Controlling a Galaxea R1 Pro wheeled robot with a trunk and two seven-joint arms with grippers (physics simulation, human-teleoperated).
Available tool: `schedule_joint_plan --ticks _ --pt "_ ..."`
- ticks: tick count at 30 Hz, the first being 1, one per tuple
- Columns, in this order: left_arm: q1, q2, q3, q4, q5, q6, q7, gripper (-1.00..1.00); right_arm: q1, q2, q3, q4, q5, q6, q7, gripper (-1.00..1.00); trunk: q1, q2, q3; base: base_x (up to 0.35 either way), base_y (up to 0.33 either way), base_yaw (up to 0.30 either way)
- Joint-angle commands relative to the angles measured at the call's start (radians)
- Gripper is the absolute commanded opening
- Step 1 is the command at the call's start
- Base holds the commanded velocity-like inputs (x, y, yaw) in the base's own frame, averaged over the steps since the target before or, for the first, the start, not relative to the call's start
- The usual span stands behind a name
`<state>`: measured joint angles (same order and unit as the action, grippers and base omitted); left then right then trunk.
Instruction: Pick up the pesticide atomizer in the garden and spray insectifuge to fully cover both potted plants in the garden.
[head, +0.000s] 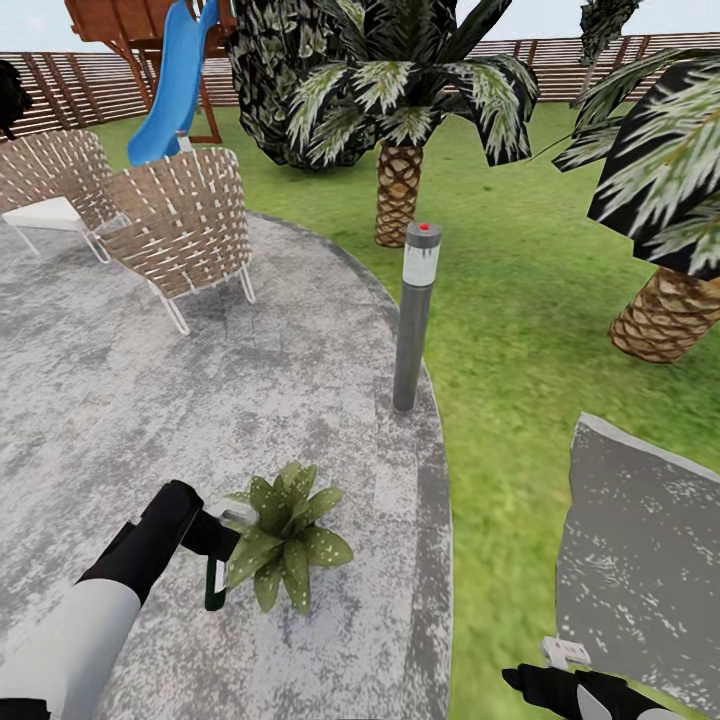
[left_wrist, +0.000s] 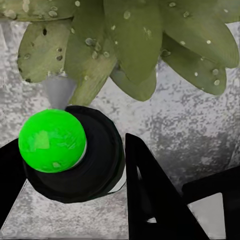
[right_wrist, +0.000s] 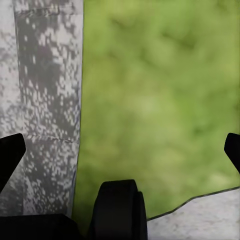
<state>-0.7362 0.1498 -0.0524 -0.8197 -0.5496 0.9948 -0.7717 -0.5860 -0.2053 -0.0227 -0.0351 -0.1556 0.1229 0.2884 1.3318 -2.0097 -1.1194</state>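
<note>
Lawn (head: 500, 300): green grass around the stone patio, running back to a brown slat fence (head: 90, 90); in the right wrist view the grass (right_wrist: 160, 100) meets a grey stone edge
Patio (head: 150, 400): round, grey, speckled stone, with a second grey slab (head: 640, 540) apart from it across a strip of grass
Palms: one (head: 400, 110) behind the patio edge, another (head: 670, 200) further right, both with dark white-streaked fronds
Play frame: brown wood with a blue slide (head: 175, 80), by the fence
Chairs: two woven brown ones (head: 180, 230) on the far side of the patio, a small white stand (head: 45, 215) beside them
Lamp post (head: 413, 315): tall, grey, red-capped, upright at the patio rim
Left arm (head: 90, 610): white and black, reaching toward the plant
Plant (head: 285, 535): low rosette of broad pointed leaves with white specks, sitting on the patio stone; in the left wrist view its leaves (left_wrist: 135, 45) hang just past the bottle's nozzle
Left tool (head: 215, 545): closed around the bottle, its dark fingers (left_wrist: 150, 200) on either side of it
Right tool (head: 575, 690): low over the grass beside the second slab; fingertips (right_wrist: 10, 155) stand wide apart, nothing between them
Bottle (head: 216, 585): small, dark green with a white stripe, gripped upright in the left tool just beside the plant; seen from above in the left wrist view, a bright green ball (left_wrist: 52, 141) sits on its dark round body
</note>
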Motion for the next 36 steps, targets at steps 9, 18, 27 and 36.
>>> schedule_joint_plan --ticks 9,18,27,36 --pt "-0.001 0.041 0.000 0.139 -0.005 0.002 -0.011 -1.00 0.000 0.000 -0.002 -0.002 -0.009 0.008 0.003 1.00 0.000 0.000 -0.001 0.000 0.000 0.000" --pt "-0.066 0.033 -0.001 0.120 -0.004 0.004 -0.011 -1.00 0.000 0.000 -0.002 -0.002 -0.009 0.008 0.003 1.00 0.000 0.000 -0.001 0.000 0.000 0.000" --pt "-0.050 0.042 -0.004 0.169 -0.006 0.000 -0.015 -1.00 0.000 0.000 -0.002 -0.002 -0.009 0.008 0.003 1.00 0.000 0.000 -0.001 0.000 0.000 0.000" --pt "-0.035 0.038 0.021 0.295 0.000 -0.005 -0.011 -1.00 0.000 0.000 -0.003 -0.002 -0.009 0.008 0.003 1.00 0.000 0.000 -0.001 -0.109 -0.060 0.001"
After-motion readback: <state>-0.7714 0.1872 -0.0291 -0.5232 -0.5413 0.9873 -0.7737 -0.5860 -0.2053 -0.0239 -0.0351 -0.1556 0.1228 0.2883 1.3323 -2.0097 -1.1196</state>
